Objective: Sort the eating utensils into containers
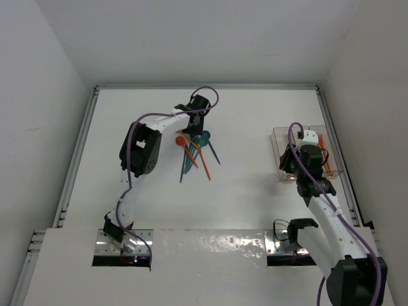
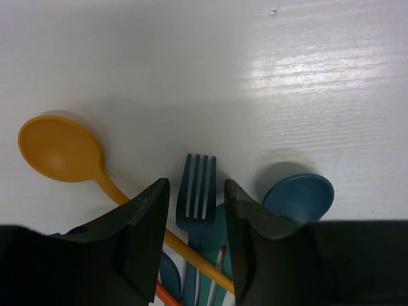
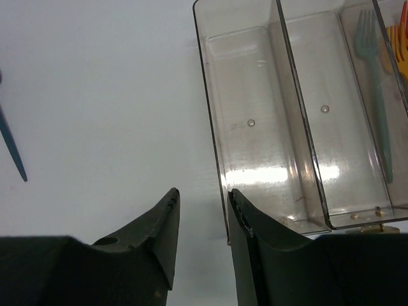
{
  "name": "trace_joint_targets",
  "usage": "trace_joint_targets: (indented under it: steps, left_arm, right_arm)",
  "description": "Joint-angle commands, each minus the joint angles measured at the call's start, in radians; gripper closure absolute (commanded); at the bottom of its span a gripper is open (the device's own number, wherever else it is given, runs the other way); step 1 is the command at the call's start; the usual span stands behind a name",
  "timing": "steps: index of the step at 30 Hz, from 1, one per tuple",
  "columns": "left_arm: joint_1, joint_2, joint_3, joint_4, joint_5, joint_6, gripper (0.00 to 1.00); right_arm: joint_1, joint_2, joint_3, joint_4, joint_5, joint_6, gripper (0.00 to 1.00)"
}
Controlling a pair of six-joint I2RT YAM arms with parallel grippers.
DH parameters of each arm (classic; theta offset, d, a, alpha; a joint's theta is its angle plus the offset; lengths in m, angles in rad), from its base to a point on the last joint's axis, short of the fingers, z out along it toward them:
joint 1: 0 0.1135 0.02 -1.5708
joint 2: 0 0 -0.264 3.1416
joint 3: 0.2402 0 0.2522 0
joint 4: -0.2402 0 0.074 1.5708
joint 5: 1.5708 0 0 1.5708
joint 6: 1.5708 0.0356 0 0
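A pile of eating utensils (image 1: 194, 152) in orange, teal and blue lies at the table's middle back. My left gripper (image 1: 199, 113) hangs over its far end, open and empty. In the left wrist view its jaws (image 2: 196, 191) straddle the head of a blue fork (image 2: 197, 185), with a yellow-orange spoon (image 2: 60, 150) to the left and a blue spoon (image 2: 299, 197) to the right. The clear containers (image 1: 280, 137) stand at the right. My right gripper (image 3: 203, 194) is open and empty at their near left corner. A teal fork (image 3: 377, 108) and orange utensils (image 3: 398, 44) lie in the right bin.
The left bin (image 3: 248, 115) shows nothing inside. A blue utensil tip (image 3: 13, 146) lies on the table left of the right gripper. White walls close in the table on the left, back and right (image 1: 331, 115).
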Motion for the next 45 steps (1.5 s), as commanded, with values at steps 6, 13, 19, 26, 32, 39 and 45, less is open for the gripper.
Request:
trace_joint_targets:
  steps: [6, 13, 19, 26, 32, 39, 45]
  left_arm:
    - [0.002, 0.028, 0.036, -0.034, 0.004, 0.004, 0.87]
    - [0.032, -0.053, 0.085, -0.021, 0.036, -0.010, 0.99]
    - [0.040, -0.185, 0.081, 0.038, 0.060, -0.043, 1.00]
    - [0.045, -0.329, -0.028, 0.183, 0.125, -0.137, 1.00]
    - [0.045, -0.433, -0.164, 0.352, 0.340, -0.298, 1.00]
    - [0.023, -0.542, -0.356, 0.562, 0.487, -0.462, 1.00]
    - [-0.009, -0.579, -0.410, 0.628, 0.525, -0.511, 1.00]
  right_arm:
    - [0.007, -0.012, -0.004, 0.049, -0.022, 0.021, 0.65]
    - [0.005, -0.008, 0.002, 0.056, -0.054, 0.021, 0.66]
    - [0.007, 0.000, 0.027, 0.064, -0.092, 0.039, 0.65]
    - [0.022, 0.011, 0.062, 0.121, -0.221, 0.077, 0.62]
    - [0.099, 0.064, 0.137, 0.248, -0.337, 0.177, 0.59]
    - [0.235, 0.185, 0.264, 0.317, -0.351, 0.222, 0.54]
    - [0.362, 0.329, 0.369, 0.348, -0.309, 0.211, 0.53]
